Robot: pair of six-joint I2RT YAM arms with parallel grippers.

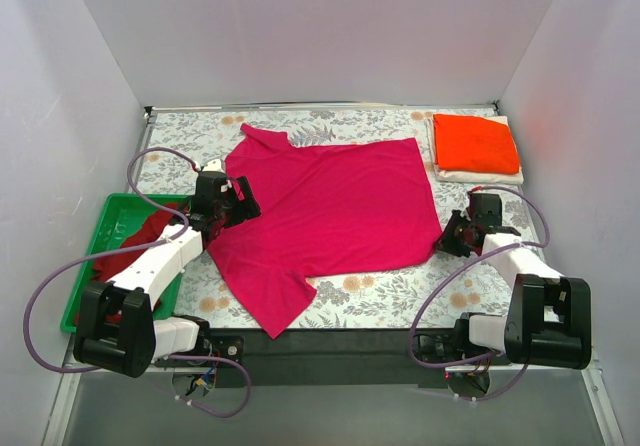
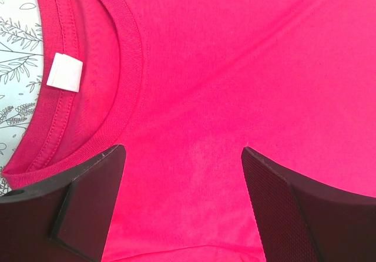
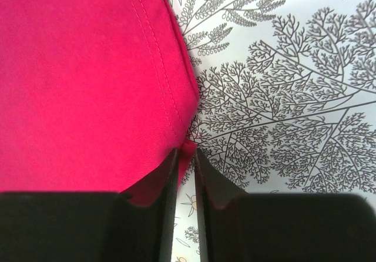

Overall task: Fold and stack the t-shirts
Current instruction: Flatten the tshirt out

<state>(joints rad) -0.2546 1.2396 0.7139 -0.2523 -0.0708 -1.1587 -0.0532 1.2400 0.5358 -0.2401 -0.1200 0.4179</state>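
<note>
The magenta-pink t-shirt [image 1: 330,211] lies spread flat on the table's middle. My left gripper [image 1: 232,203] is open over its collar end; in the left wrist view the fingers [image 2: 276,197] stand wide apart above the fabric [image 2: 235,68] beside the neckband and white label [image 2: 64,73]. My right gripper [image 1: 450,234] is closing on the shirt's hem corner [image 3: 187,150] at the right edge. A folded orange-red t-shirt [image 1: 475,143] rests on a folded white t-shirt [image 1: 480,175] at the back right. A darker red t-shirt [image 1: 135,241] lies crumpled in the green tray [image 1: 115,206].
The floral tablecloth [image 1: 400,286] covers the table and shows in the right wrist view [image 3: 282,86]. White walls enclose three sides. The green tray sits at the left edge beside my left arm. Cables loop near both arm bases.
</note>
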